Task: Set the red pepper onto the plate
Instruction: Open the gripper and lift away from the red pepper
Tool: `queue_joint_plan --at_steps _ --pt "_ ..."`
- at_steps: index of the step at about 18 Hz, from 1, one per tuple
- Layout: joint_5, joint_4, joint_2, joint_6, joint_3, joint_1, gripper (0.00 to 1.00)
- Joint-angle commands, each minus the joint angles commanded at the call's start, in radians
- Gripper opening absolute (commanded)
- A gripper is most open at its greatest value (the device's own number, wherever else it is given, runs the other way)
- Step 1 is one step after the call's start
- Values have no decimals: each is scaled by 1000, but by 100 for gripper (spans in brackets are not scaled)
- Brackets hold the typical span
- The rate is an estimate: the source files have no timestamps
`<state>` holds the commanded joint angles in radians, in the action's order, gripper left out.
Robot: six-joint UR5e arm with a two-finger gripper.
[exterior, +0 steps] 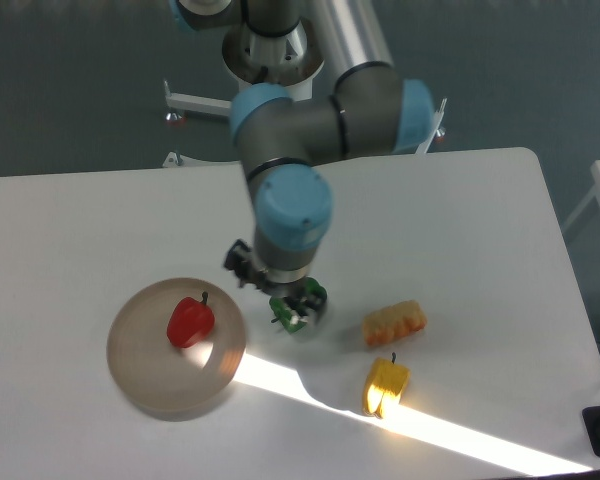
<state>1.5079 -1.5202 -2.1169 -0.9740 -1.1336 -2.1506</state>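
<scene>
The red pepper [190, 320] lies on the plate [150, 385]; the tool [271, 293], spread and empty, hangs above the green pepper [298, 308].

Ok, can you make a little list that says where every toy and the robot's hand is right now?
red pepper: lying on the plate, stem up, nothing holding it
gripper: off the plate, over the green pepper, holding nothing; open or shut is unclear
yellow pepper: on the table, at the sunlit stripe
orange ridged toy: on the table, right of the green pepper
</scene>
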Motion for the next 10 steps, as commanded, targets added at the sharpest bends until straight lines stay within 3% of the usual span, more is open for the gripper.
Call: queue_joint_plan --at_steps 10 --pt "8 20 -2 -28 2 -9 100"
